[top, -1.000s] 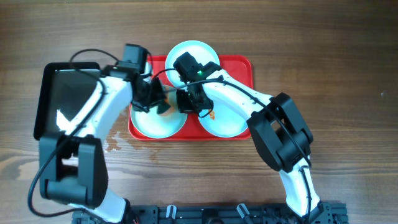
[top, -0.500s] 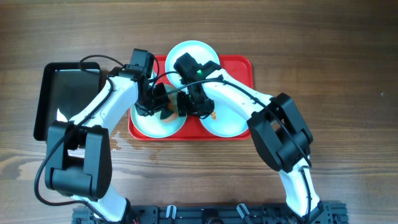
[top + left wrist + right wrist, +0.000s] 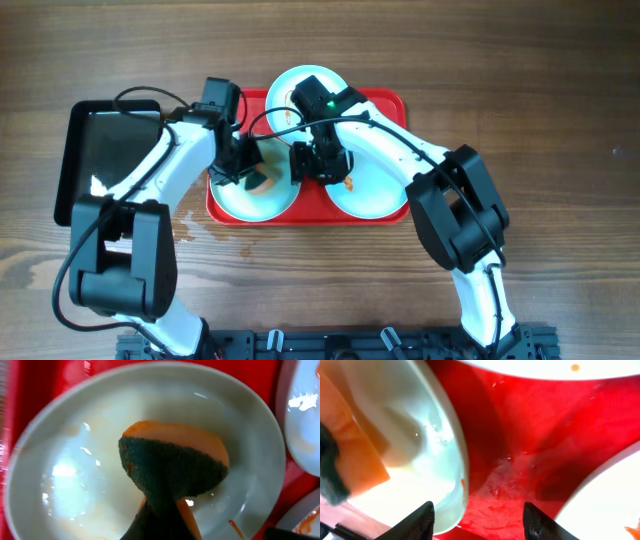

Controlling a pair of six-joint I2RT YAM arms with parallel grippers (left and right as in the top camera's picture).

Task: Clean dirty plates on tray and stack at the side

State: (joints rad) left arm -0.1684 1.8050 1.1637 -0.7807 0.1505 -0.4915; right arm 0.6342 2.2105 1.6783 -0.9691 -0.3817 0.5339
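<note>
Since a second ago the right gripper (image 3: 484,521) has parted its jaws and stands open, one finger over the front-left plate (image 3: 415,425) and the other over the red tray (image 3: 520,435), while the left gripper (image 3: 250,168), closed on an orange sponge (image 3: 172,467) with a dark green face, holds it in that plate's bowl. Its own fingers are lost in dark blur at the left wrist view's bottom edge, and overhead the arms cover much of all three plates. Wet and glossy, the front-left plate has a faint orange film; the front-right plate (image 3: 372,195) carries an orange-red smear, and the back plate (image 3: 285,88) looks pale.
</note>
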